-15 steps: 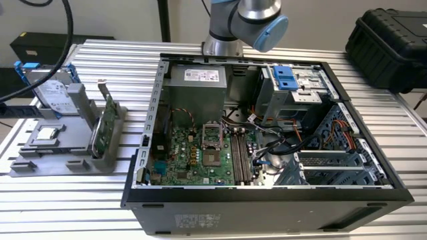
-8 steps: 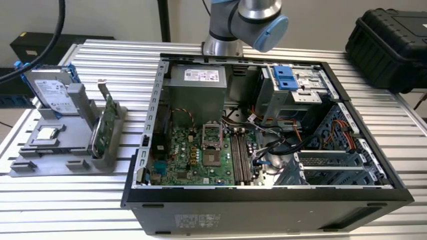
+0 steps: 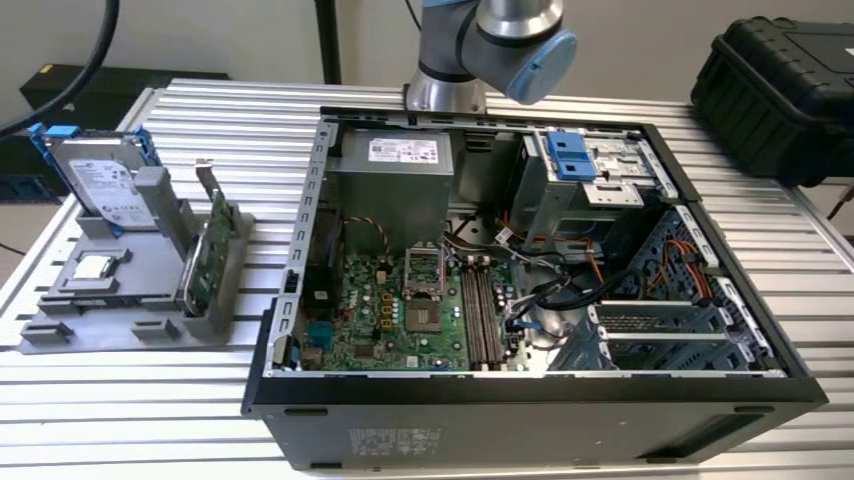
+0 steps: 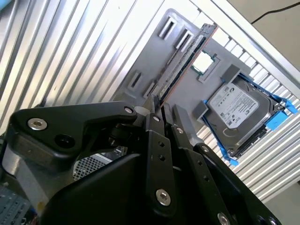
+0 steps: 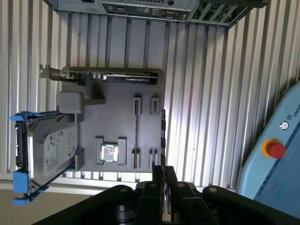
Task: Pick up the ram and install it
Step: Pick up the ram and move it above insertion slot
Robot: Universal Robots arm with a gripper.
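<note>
Gripping the ram (image 4: 184, 60), gripper (image 4: 159, 106) clenched on one end; long thin dark stick w/ reddish edge.

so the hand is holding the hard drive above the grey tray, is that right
Not quite. The hand is holding the ram, not the hard drive, which sits in the grey tray on its blue rails. The second wrist view shows the thin dark stick gripped between the fingers, above the tray.

The worktop (image 3: 200, 110) is showing ribbed bare metal; matt black jaws are pinching the ram (image 4: 183, 63), its board looking dark.
</note>
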